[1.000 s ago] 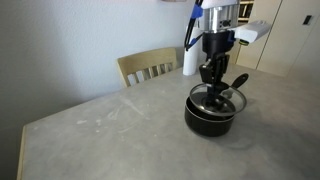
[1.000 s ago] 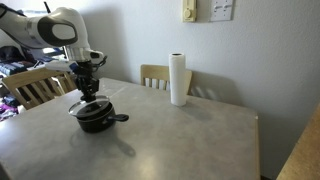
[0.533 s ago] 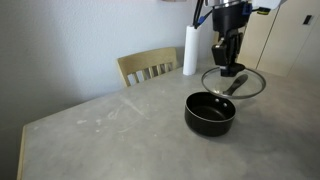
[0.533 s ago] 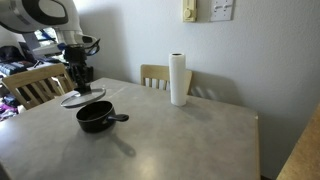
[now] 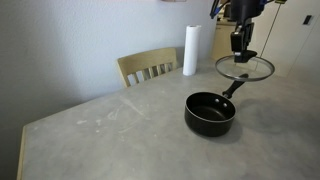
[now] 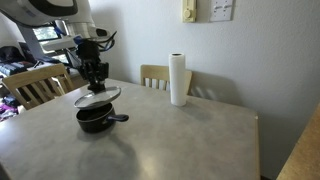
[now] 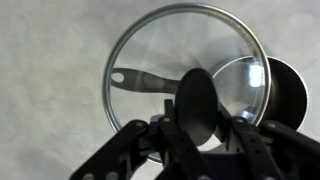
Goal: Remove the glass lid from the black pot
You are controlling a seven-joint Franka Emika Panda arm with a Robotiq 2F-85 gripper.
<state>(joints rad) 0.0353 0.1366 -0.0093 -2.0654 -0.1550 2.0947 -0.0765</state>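
Observation:
My gripper (image 5: 241,50) is shut on the black knob of the glass lid (image 5: 244,67) and holds the lid in the air, above and beyond the black pot (image 5: 209,113). The pot stands open on the table with its long handle (image 5: 233,90) under the lid. In an exterior view the gripper (image 6: 95,81) holds the lid (image 6: 97,97) just above the pot (image 6: 97,118). In the wrist view the gripper (image 7: 203,118) grips the knob; the lid (image 7: 150,50) fills the frame, with the pot (image 7: 290,95) and its handle (image 7: 140,79) seen below.
A white paper-towel roll (image 5: 190,50) stands at the table's far edge, also in an exterior view (image 6: 178,79). A wooden chair (image 5: 150,66) is behind the grey table (image 5: 110,130). Another chair (image 6: 40,85) is beside the arm.
The lid has gone from resting on the pot to being lifted off it, carried up and away along the pot's handle side. The pot has stayed in place.

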